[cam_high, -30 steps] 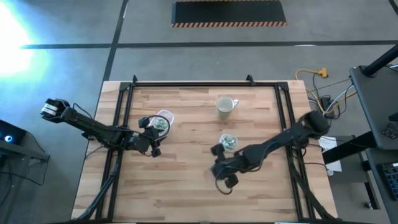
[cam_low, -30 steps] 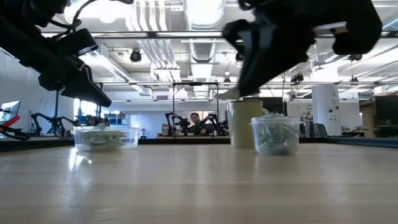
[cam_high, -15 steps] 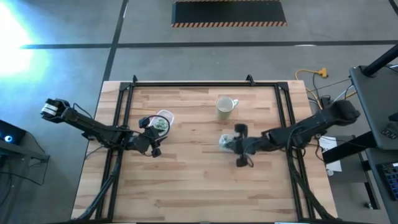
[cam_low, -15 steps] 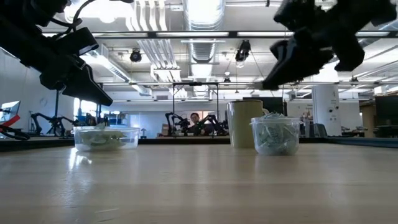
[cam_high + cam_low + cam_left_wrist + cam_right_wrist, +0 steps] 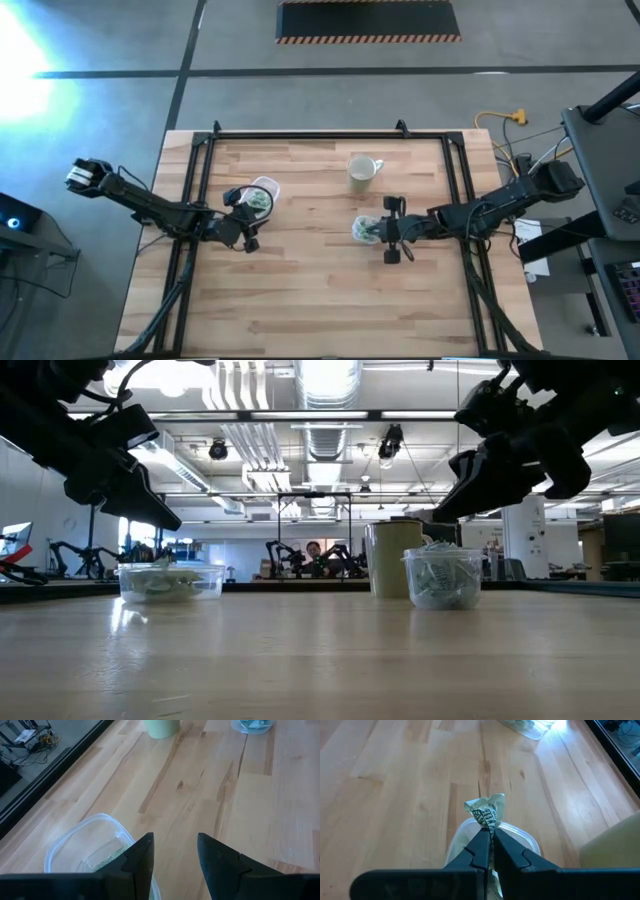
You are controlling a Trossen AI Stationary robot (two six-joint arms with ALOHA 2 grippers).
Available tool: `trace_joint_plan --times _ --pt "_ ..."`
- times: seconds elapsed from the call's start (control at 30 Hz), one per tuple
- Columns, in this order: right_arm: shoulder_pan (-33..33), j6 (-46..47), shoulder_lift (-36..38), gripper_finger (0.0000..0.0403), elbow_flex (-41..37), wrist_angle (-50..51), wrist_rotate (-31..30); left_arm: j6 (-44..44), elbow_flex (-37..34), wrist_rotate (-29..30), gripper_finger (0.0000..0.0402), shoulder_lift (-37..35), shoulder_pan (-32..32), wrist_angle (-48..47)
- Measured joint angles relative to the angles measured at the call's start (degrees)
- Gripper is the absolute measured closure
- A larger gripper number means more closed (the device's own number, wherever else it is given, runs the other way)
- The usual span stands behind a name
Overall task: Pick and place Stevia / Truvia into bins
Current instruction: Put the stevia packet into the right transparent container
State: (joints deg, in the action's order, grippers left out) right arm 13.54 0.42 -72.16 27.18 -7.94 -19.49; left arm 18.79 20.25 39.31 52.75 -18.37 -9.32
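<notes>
Item: Truvia packet [image 5: 487, 809], crumpled paper; likely featherlight, limp, tear-prone. Right gripper [image 5: 489, 845] pinches edge above squarish bin [image 5: 517, 836], frame centre. Left gripper [image 5: 173, 851] parted, empty.

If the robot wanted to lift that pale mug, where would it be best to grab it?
Probably by the rim wall, coming straight down from above. The mug stands upright with its mouth open to the top, and its handle sticks out toward the right arm's side, so one finger could go inside and one outside on the wall away from the handle. It stands apart from both plastic containers, so there is room.
</notes>
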Motion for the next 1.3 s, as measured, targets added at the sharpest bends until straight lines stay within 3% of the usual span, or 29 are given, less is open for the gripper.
trace_joint_plan --times 0.4,0.63,1.03,1.3 --pt "-0.5 2.6 -4.5 0.0390 0.1 0.3 0.2 0.0 0.0 0.0 0.0267 0.2 0.0 0.2" --pt "-2.4 2.8 -7.7 0.0390 0.6 0.3 3.3 0.0 0.0 0.0 0.0267 0.1 0.0 0.3" --pt "-2.8 4.4 -7.1 0.0389 1.1 0.5 3.3 0.0 0.0 0.0 0.0267 0.1 0.0 0.3" --pt "-2.8 3.9 -7.0 0.0338 1.1 0.5 3.2 0.0 0.0 0.0 0.0267 0.1 0.0 0.3"
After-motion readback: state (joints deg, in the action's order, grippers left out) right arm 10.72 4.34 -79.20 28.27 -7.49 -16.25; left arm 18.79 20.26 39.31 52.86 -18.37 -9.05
